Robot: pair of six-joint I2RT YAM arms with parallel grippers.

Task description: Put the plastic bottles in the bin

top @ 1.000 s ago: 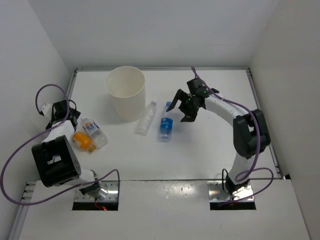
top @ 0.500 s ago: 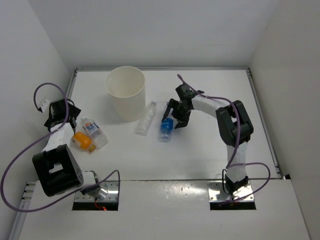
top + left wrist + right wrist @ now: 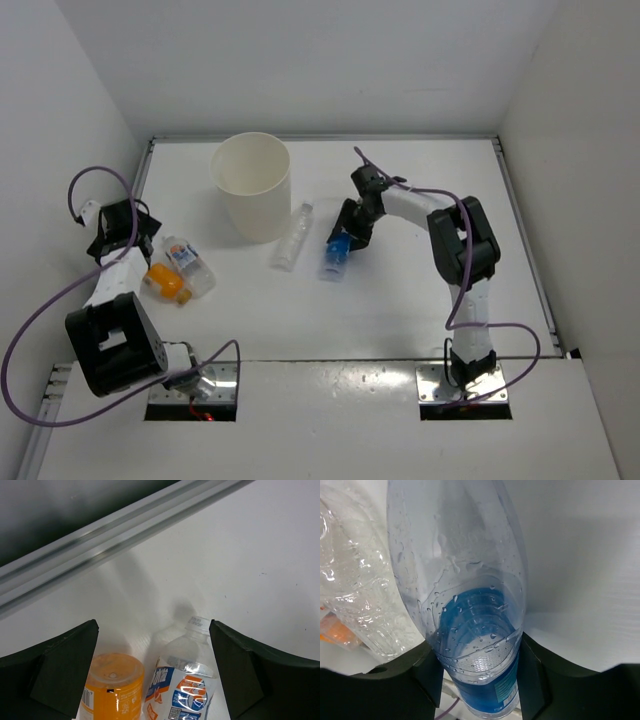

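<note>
Supporting table: we see a flat white tabletop point(image 3: 400, 300) carrying everything.
Bin: the white cylindrical bucket-like bin point(image 3: 255, 215) stands upright, slightly left of centre.
Right gripper point(image 3: 344, 240): jaws pinch the clear plastic bottle with the blue label point(image 3: 332, 264), right of the bin.
Left gripper point(image 3: 128, 232): jaws spread wide above two bottles near the left edge.
Plain clear plastic bottle point(image 3: 290, 240): we find it lying between the bin and the gripped bottle.
Orange plastic bottle point(image 3: 165, 280): lies side by side with the clear bottle with the white-blue-red label point(image 3: 190, 265).
</note>
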